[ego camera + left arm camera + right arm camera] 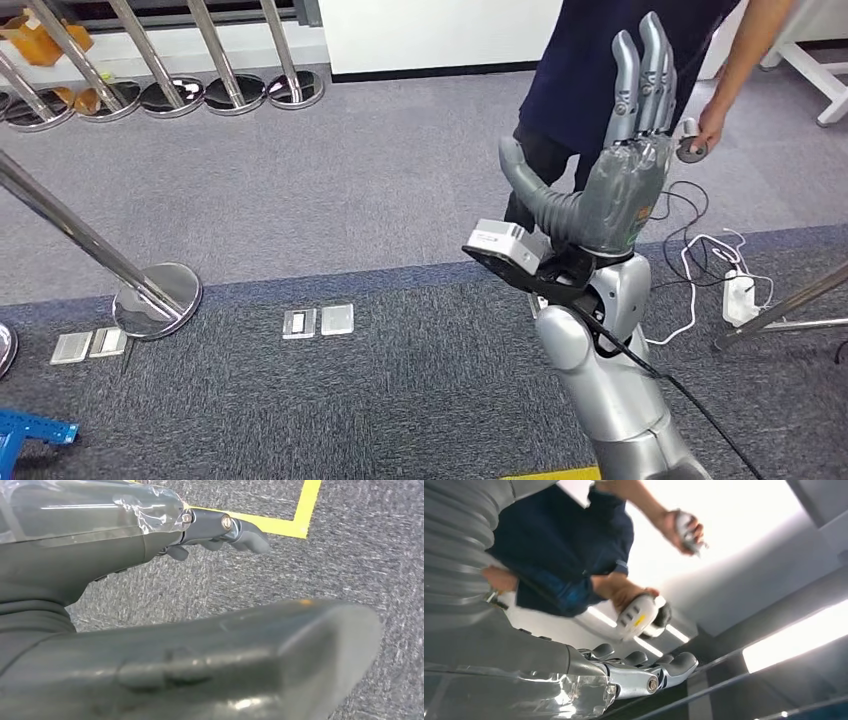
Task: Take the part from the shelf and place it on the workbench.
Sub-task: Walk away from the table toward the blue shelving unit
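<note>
A stanchion (pixel 150 290) stands on the grey carpet (pixel 400 190) at the left. The left hand (pixel 220 530) hangs over carpet beside a yellow line (pixel 300 515), fingers apart, holding nothing. The right hand (pixel 625 170) is raised, fingers straight, empty. Behind it a person (pixel 600 60) holds a controller (pixel 690 148). The part, perhaps hidden, I cannot find.

You are looking at grey carpet floor (pixel 400 200); metal floor plates (pixel 318 321) are lying beside the stanchion base (pixel 157 298).
</note>
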Available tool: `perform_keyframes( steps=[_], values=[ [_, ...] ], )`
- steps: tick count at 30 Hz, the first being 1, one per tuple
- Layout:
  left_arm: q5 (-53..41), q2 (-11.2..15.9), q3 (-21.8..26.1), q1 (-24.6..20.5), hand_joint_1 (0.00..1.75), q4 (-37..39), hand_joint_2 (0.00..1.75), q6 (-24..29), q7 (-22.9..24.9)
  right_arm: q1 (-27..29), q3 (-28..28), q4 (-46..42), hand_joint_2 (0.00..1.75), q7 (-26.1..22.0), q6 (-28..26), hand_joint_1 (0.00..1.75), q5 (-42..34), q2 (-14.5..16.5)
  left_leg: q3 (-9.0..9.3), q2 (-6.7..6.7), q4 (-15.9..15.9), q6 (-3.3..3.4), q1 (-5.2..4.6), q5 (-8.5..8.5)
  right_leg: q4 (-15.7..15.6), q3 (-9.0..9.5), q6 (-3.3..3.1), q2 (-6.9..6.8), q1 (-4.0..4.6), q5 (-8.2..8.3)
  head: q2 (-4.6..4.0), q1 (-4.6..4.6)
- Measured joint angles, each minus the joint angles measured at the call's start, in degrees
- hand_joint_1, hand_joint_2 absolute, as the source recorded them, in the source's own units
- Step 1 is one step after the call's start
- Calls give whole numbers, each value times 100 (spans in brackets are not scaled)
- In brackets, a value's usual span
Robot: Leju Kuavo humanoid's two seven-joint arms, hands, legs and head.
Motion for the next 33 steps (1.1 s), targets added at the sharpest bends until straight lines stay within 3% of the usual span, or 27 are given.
perform_keyframes(
  steps=[2, 4, 6, 8, 9, 10, 12, 13, 15, 17, 19, 21, 23, 24, 25, 28, 30, 32, 33],
  values=[
    [2, -1, 1, 9, 0, 0, 0, 0, -1, -5, 2, 0, 175, 4, 0, 0, 4, 0, 10, -107, -54, 55, 4, 23, -10, 37, 57, -45, -8, -35, 0, 3],
    [2, -1, 1, 7, 0, 0, 0, 0, -2, -13, 3, 0, 175, 7, -1, 0, 8, -1, 55, -204, -129, 129, 33, 59, 213, -32, 102, 147, -26, -211, 0, 15],
    [1, -4, 1, -6, 0, 0, 0, 0, -3, -10, 4, 0, 175, 8, -2, 0, 10, -2, 79, -299, -159, 184, 42, 70, 862, -345, 119, 409, -36, -545, 0, 37],
    [-1, -10, 1, -9, 0, 0, 0, 0, -2, 3, 5, 1, 175, 13, -2, 0, 11, -2, 81, -418, -155, 201, 36, 65, 1502, -701, 137, 490, -36, -734, 0, 50],
    [0, -13, 1, -6, 0, 0, 0, 0, -2, 6, 5, 1, 175, 25, -2, 0, 15, -2, 85, -487, -148, 201, 35, 63, 1568, -767, 143, 502, -40, -667, 0, 54],
    [0, -13, 1, -4, 0, 0, 0, 0, -2, 5, 5, 1, 175, 40, -2, 0, 25, -2, 91, -558, -137, 195, 37, 57, 1410, -728, 144, 514, -46, -494, 0, 57],
    [0, -15, 1, -5, 0, 0, 0, 0, -2, -2, 5, 1, 175, 75, -2, 0, 54, -2, 91, -694, -88, 160, 46, 27, 692, -445, 145, 658, -78, -60, 0, 67],
    [-1, -16, 1, -9, 0, 0, 0, 0, -2, -4, 6, 1, 175, 87, -2, 0, 66, -2, 71, -757, -43, 134, 47, 7, 379, -323, 143, 765, -92, 65, 0, 68],
    [-1, -17, 1, -9, 0, 0, 0, 0, -1, -3, 6, 2, 175, 104, -1, 0, 73, -3, 13, -862, 10, 70, 61, -5, 128, -230, 116, 903, -91, 104, 0, 65],
    [-1, -16, 1, 2, 0, 0, 0, 0, -1, -14, 6, 2, 175, 110, 0, 0, 75, -4, -12, -924, 16, 5, 83, -1, 98, -217, 49, 819, -72, 119, 0, 60],
    [-1, -16, 0, 5, 0, 0, 0, 0, -1, -31, 6, 2, 175, 111, 0, 0, 76, -2, -80, -738, 198, -60, 72, -124, 48, -177, -29, 691, -76, 138, 0, 30],
    [-1, -17, -1, -3, 0, 0, 0, 0, -1, -33, 7, 2, 175, 110, 0, 0, 77, 0, -346, -469, 784, -117, 74, -433, 21, -146, -81, 548, -68, 135, 0, -8],
    [-1, -17, 0, 0, 0, 0, 0, 0, -1, -31, 7, 2, 175, 110, 0, 0, 78, 0, -673, -386, 1432, -150, 106, -673, 24, -137, -100, 407, -48, 117, 0, -17],
    [-1, -17, 0, 5, 0, 0, 0, 0, -1, -30, 7, 2, 175, 110, 0, 0, 78, 0, -730, -373, 1535, -153, 117, -661, 26, -130, -102, 339, -42, 106, 0, -19],
    [-1, -17, 1, 9, 0, 0, 0, 0, -1, -31, 7, 2, 175, 110, 0, 0, 78, 0, -679, -358, 1424, -149, 123, -550, 26, -118, -99, 276, -39, 92, 0, -20],
    [-1, -17, 1, 7, 0, 0, 0, 0, -1, -37, 7, 2, 175, 110, 0, 0, 78, 0, -145, -175, 338, -90, 92, -66, 24, -51, -57, 118, -27, 34, 0, -17],
    [0, -18, 1, 9, 0, 0, 0, 0, 1, -43, 7, 2, 175, 107, 0, 0, 68, 0, 1, -95, -1, -42, 35, -2, 16, -23, -5, 48, -17, 5, 0, -14],
    [1, -18, 1, 18, 0, 0, 0, -1, 13, -45, 7, 2, 175, 97, 0, 0, 41, 0, 10, -173, -36, 8, 10, 3, -6, 6, 53, -6, -21, -13, 0, -14],
    [1, -18, 1, 22, 0, 0, 0, -2, 19, -44, 7, 3, 175, 92, 0, 0, 31, -1, 35, -208, -73, 40, 18, 14, 16, 20, 80, 28, -32, -49, 0, -11]
  ],
)
